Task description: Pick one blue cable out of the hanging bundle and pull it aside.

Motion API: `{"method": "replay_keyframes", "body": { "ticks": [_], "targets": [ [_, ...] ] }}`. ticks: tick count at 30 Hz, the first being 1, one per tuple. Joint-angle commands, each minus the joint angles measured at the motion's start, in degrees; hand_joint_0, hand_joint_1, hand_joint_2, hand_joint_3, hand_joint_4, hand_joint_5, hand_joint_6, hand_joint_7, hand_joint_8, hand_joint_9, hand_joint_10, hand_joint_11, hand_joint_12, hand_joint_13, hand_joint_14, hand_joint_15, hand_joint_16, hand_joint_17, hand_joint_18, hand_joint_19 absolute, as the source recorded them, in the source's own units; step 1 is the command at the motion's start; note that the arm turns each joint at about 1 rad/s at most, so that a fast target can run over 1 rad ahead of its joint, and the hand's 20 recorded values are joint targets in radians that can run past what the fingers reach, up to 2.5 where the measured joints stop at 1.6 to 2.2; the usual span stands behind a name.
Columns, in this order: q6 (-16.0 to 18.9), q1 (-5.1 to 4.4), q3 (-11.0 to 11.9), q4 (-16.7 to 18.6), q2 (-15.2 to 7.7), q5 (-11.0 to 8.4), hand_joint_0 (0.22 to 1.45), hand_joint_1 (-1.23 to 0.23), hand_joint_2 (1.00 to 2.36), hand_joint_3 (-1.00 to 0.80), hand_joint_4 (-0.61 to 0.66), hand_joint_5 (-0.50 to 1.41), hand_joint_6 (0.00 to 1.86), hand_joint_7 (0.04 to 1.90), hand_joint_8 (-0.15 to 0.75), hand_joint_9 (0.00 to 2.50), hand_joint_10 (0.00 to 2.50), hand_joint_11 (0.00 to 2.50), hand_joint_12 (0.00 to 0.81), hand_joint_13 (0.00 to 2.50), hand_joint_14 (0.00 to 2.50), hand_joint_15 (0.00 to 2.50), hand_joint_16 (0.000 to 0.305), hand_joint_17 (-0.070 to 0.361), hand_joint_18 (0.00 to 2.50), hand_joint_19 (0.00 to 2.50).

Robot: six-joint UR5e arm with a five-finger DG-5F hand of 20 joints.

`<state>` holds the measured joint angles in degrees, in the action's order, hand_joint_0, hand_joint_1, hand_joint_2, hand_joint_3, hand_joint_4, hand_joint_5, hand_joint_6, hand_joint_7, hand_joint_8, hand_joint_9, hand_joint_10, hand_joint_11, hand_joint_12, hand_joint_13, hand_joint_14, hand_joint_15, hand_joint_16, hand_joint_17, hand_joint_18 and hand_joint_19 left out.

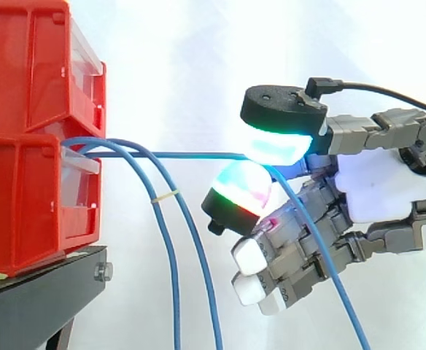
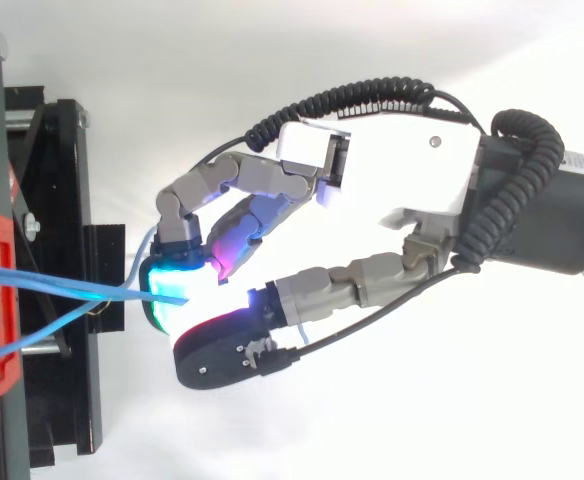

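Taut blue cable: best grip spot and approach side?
Pinch the taut blue cable on its straight level run clear of the red bins, coming from the side away from them, pads above and below. There it stands apart from the hanging cables tied by a yellow band. The hand pinches it so.

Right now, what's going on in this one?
The robot's hand pinches one blue cable between two glowing fingertips. That cable runs nearly level from the lower of the red bins across to the hand, then drops away below it. The other blue cables hang down beside the bins, apart from the hand, joined by a thin yellow band. The bins sit on a black stand.
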<state>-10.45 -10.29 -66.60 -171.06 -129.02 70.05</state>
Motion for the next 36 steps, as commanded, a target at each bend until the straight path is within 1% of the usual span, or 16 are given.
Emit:
{"method": "replay_keyframes", "body": {
  "ticks": [1, 16, 20, 23, 24, 26, 27, 33, 36],
  "targets": [
    [-0.01, 0.0, -0.02, 0.03, 0.0, 0.0, 0.59, -0.77, 1.02, -0.05, -0.01, -0.06, 0.88, 1.22, 0.248, 0.8, 0.0, 0.16, 0.367, 0.76, 0.01, 0.31, 0.043, 0.097, 0.61, 0.21],
    [-0.01, 0.0, -0.02, 0.03, 0.0, 0.0, 0.59, -0.77, 1.02, -0.06, -0.02, -0.07, 0.88, 1.2, 0.245, 0.82, 0.01, 0.19, 0.365, 0.77, 0.01, 0.35, 0.043, 0.096, 0.61, 0.22],
    [-0.01, 0.0, -0.02, 0.03, 0.0, 0.0, 0.59, -0.77, 1.01, -0.07, -0.02, -0.07, 0.88, 1.2, 0.245, 0.83, 0.01, 0.2, 0.309, 0.74, 0.01, 0.39, 0.034, 0.076, 0.52, 0.23],
    [-0.01, 0.0, -0.11, 0.03, 0.0, 0.0, 0.59, -0.77, 1.01, -0.07, -0.02, -0.07, 0.88, 1.2, 0.243, 0.84, 0.01, 0.21, 0.296, 0.73, 0.01, 0.39, 0.032, 0.071, 0.5, 0.22],
    [-0.01, 0.0, -0.11, 0.03, 0.0, 0.0, 0.59, -0.77, 1.01, -0.07, -0.02, -0.07, 0.88, 1.19, 0.238, 0.85, 0.01, 0.22, 0.232, 0.71, 0.01, 0.39, 0.02, 0.046, 0.41, 0.23],
    [-0.01, 0.0, -0.11, 0.03, 0.0, 0.0, 0.59, -0.77, 1.01, -0.07, -0.02, -0.07, 0.88, 1.19, 0.234, 0.87, 0.01, 0.24, 0.176, 0.68, 0.01, 0.39, 0.011, 0.024, 0.3, 0.22],
    [-0.01, 0.0, -0.11, 0.03, 0.0, 0.0, 0.59, -0.77, 1.01, -0.07, -0.02, -0.07, 0.88, 1.19, 0.225, 0.88, 0.01, 0.26, 0.157, 0.66, 0.01, 0.4, 0.009, 0.021, 0.29, 0.24],
    [-0.01, 0.0, -0.11, 0.03, 0.0, 0.0, 0.6, -0.77, 1.01, -0.06, -0.03, -0.06, 0.88, 1.18, 0.229, 0.91, 0.01, 0.28, 0.161, 0.69, 0.01, 0.44, 0.009, 0.021, 0.3, 0.29],
    [-0.01, 0.0, -0.11, 0.03, 0.0, 0.0, 0.6, -0.77, 1.01, -0.06, -0.01, -0.06, 0.88, 1.2, 0.228, 0.92, 0.01, 0.29, 0.166, 0.71, 0.01, 0.45, 0.01, 0.022, 0.33, 0.3]
  ]
}}
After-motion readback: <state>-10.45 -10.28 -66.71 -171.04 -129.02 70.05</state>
